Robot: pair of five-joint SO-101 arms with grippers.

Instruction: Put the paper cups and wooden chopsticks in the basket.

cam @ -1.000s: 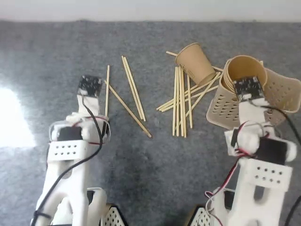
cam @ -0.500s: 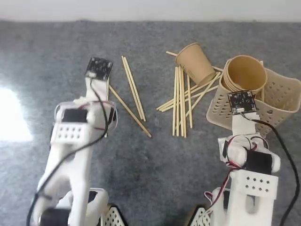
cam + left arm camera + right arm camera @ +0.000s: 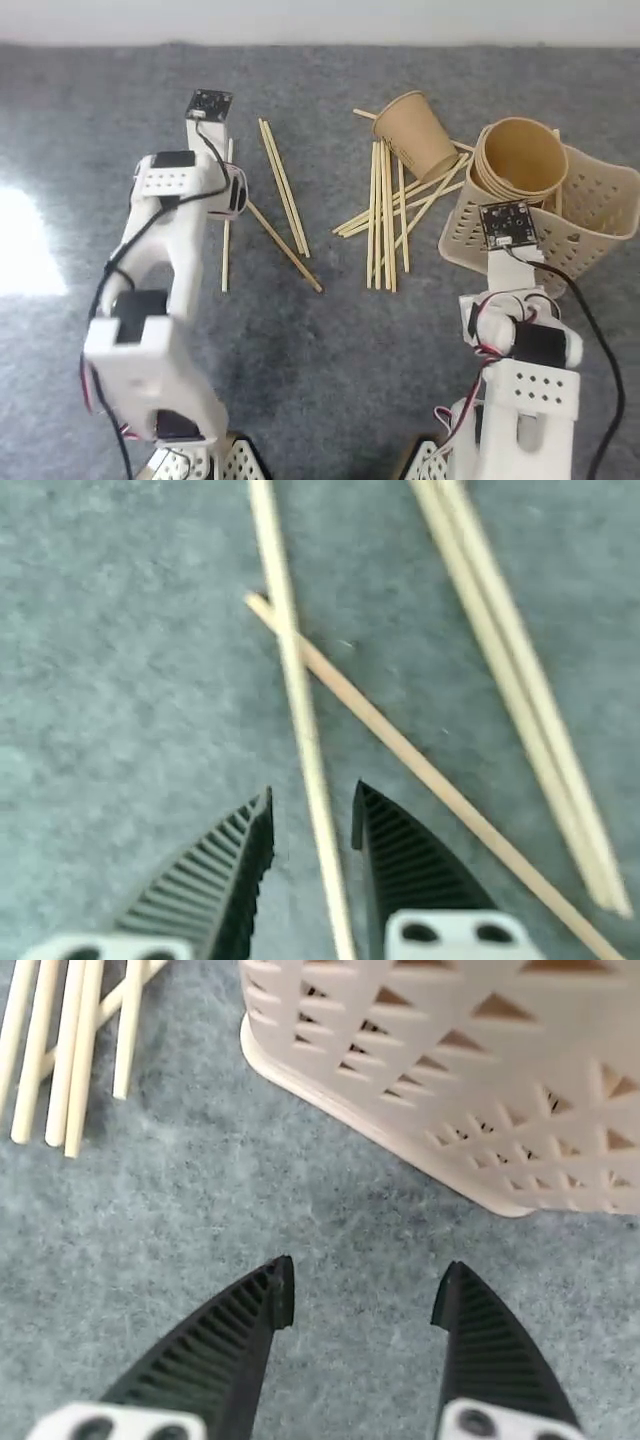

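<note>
My left gripper [image 3: 311,805] is open low over the grey mat, its fingers on either side of a single wooden chopstick [image 3: 298,690] without closing on it. A second chopstick [image 3: 420,770] crosses under that one, and a pair [image 3: 520,700] lies beside them. A brown paper cup [image 3: 418,132] lies on its side over a bundle of chopsticks [image 3: 385,215]. A stack of paper cups [image 3: 520,155] sits in the tipped beige basket [image 3: 590,215]. My right gripper [image 3: 367,1278] is open and empty, just in front of the basket wall [image 3: 450,1080].
The grey mat's far edge meets a pale strip [image 3: 320,20] at the back. Ends of the bundled chopsticks [image 3: 60,1050] lie beside the basket in the right wrist view. Bare mat [image 3: 330,360] stretches between the two arm bases.
The left arm has stretched away from its base and come down over the single chopstick at the left. The right arm has lowered its gripper in front of the basket.
</note>
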